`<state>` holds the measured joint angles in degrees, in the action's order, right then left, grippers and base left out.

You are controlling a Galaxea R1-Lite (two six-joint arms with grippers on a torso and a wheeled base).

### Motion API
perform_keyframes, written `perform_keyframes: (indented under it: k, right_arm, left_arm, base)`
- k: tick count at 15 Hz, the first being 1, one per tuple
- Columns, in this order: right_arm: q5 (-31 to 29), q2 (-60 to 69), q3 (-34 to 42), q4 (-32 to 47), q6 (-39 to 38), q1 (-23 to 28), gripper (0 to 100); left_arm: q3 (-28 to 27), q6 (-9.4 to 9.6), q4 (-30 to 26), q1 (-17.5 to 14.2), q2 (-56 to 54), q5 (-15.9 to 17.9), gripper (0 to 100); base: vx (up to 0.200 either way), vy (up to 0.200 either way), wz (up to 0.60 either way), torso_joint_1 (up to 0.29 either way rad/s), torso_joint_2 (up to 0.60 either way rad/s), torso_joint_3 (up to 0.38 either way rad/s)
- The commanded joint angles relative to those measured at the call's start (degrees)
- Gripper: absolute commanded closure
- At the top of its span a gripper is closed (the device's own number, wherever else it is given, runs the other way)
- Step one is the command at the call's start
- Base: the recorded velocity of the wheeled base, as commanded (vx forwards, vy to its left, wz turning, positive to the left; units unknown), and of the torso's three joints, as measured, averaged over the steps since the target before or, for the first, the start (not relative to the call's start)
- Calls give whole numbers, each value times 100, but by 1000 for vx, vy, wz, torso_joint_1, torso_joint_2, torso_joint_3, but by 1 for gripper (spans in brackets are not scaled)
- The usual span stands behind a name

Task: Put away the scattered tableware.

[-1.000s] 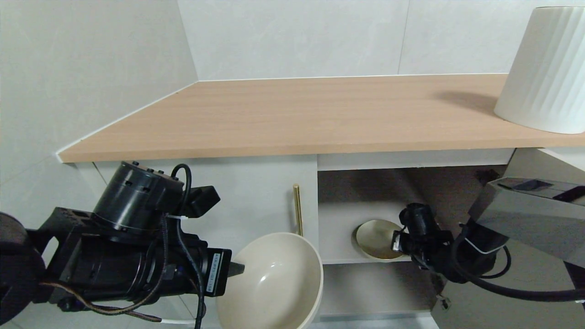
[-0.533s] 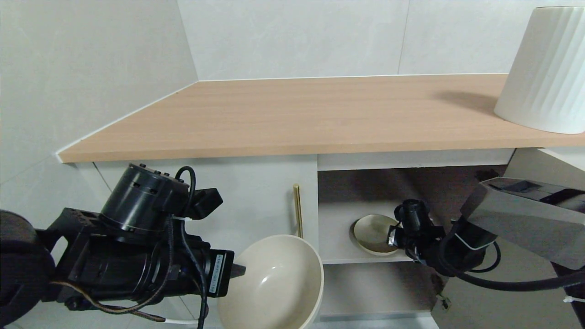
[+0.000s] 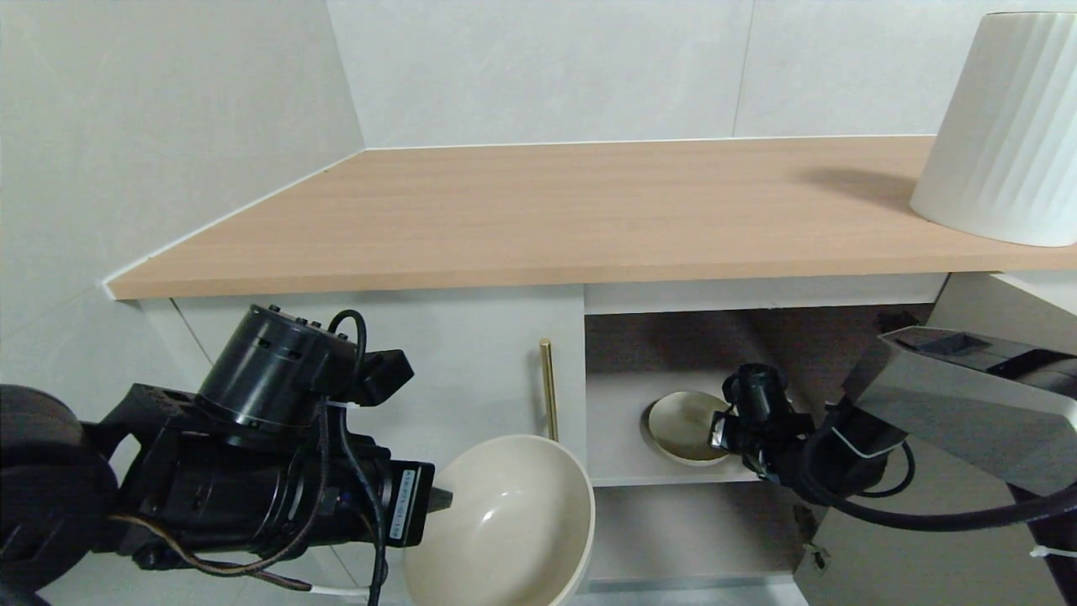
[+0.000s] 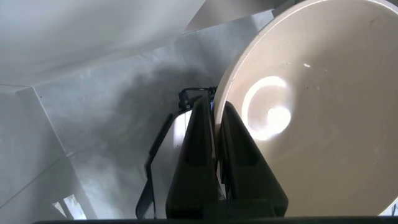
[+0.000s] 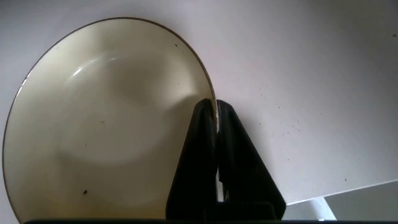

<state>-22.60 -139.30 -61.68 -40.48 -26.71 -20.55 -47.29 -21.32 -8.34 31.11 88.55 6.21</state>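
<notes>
**Head view.** My left gripper (image 3: 439,498) is clamped on the rim of a cream bowl (image 3: 505,530), held low before the closed cabinet door (image 3: 471,362). The bowl is round and tipped on edge, with its glossy hollow facing up and to my right. My right gripper (image 3: 717,433) pinches the edge of a pale plate (image 3: 680,423) inside the open compartment, over the shelf (image 3: 614,459). The plate's face is turned upward. I cannot tell whether it touches the shelf.

**Left wrist view.** The fingers (image 4: 200,143) grip the bowl's (image 4: 311,112) rim, one inside and one outside.

**Right wrist view.** The fingers (image 5: 200,143) close on the plate's (image 5: 106,106) thin dark rim. The plate is shallow, round and faintly speckled.
</notes>
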Motion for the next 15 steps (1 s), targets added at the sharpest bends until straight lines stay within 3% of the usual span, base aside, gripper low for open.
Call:
perform_keyframes:
  k: [1, 7, 9, 11, 13, 15]
  right_arm:
    - [1, 8, -1, -3, -1, -1, 0]
    - [54, 272, 130, -3, -10, -45, 0]
    - [335, 975, 640, 6, -10, -300, 0]
    - [1012, 1872, 1203, 269, -10, -660, 0]
    - [1381, 2680, 1361, 1183, -10, -994, 0]
    - [1548, 3260, 1422, 1834, -1, -1197, 0]
  left_arm:
    - [0, -4, -1, 0, 13, 4, 100]
    - [-17, -100, 25, 62, 154, -137, 100]
    - [-9, -531, 342, 264, 294, -216, 100]
    - [-26, -839, 553, 572, 514, -594, 100]
    - [-26, -926, 561, 897, 751, -1034, 100]
    - [0, -935, 553, 1090, 909, -1157, 100]
  base:
    - [0, 0, 0, 0, 0, 0]
    - [0, 0, 0, 0, 0, 0]
    - [0, 0, 0, 0, 0, 0]
    - [0, 0, 0, 0, 0, 0]
    - [0, 0, 0, 0, 0, 0]
    - [0, 0, 0, 0, 0, 0]
